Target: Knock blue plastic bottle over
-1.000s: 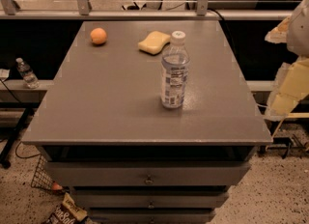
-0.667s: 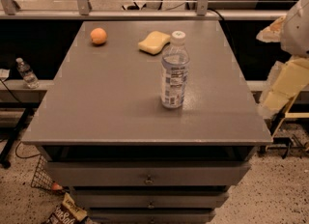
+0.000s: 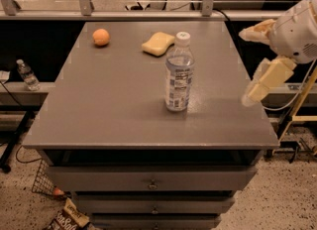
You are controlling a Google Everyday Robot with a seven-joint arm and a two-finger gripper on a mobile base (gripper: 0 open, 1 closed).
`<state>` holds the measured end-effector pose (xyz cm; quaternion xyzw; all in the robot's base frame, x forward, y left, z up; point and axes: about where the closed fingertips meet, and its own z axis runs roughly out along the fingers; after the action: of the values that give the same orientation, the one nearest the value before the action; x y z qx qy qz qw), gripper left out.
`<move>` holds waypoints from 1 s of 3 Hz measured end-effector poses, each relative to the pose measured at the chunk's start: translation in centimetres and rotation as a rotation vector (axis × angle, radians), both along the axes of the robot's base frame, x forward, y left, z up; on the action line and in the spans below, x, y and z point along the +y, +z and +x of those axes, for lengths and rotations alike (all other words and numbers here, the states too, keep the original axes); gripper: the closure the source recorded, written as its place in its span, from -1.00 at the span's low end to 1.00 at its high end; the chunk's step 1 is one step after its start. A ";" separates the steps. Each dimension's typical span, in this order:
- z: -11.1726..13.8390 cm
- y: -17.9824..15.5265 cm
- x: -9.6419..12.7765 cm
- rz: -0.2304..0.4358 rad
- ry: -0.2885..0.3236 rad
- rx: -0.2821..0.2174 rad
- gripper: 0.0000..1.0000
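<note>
Blue-tinted plastic bottle (image 3: 179, 73) stands untouched on grey worktop (image 3: 109, 105); in approach, the empty, wide-open cream pincer (image 3: 245, 68) at right must sweep left.

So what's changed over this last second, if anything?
The gripper has moved left from the right edge of view, over the right edge of the table and toward the blue plastic bottle. It is open, holds nothing and is not yet touching the bottle. The bottle still stands upright, and the orange and yellow sponge have not moved.
</note>
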<state>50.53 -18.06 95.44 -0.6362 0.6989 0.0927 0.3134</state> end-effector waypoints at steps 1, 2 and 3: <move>1.7 -1.4 2.1 0.134 0.073 0.005 -1.00; 3.3 -2.9 3.9 0.242 0.129 0.020 -1.00; 4.6 -4.2 5.5 0.333 0.181 0.044 -1.00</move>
<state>55.18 -12.52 91.25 -0.6336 0.6204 0.2489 0.3894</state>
